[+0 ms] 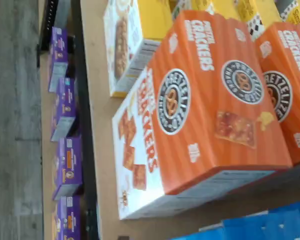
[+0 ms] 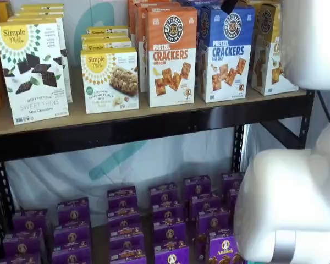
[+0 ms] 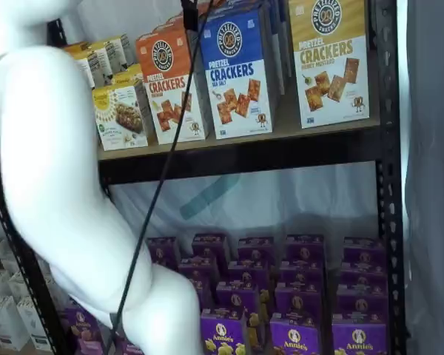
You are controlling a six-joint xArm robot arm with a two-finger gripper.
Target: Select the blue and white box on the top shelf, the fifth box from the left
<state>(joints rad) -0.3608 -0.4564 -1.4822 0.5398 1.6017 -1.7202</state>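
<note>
The blue and white box [image 2: 225, 52] stands upright at the front of the top shelf [image 2: 126, 131], between an orange Cheddar box [image 2: 171, 55] and a yellow-topped cracker box [image 2: 270, 49]. It also shows in a shelf view [image 3: 238, 74]. My gripper shows only as a black tip at the top edge in both shelf views [image 2: 229, 4] [image 3: 189, 13], just above the blue box, with a cable hanging beside it. No gap between fingers can be made out. The wrist view shows mostly orange box tops [image 1: 210, 100] and a strip of blue box [image 1: 260, 227].
Simple Mills boxes [image 2: 33, 69] [image 2: 111, 80] stand further left on the shelf. Several purple boxes [image 2: 170, 220] fill the lower level. My white arm [image 2: 297, 209] [image 3: 66, 185] covers part of both shelf views. A black upright [image 3: 388, 185] stands at the right.
</note>
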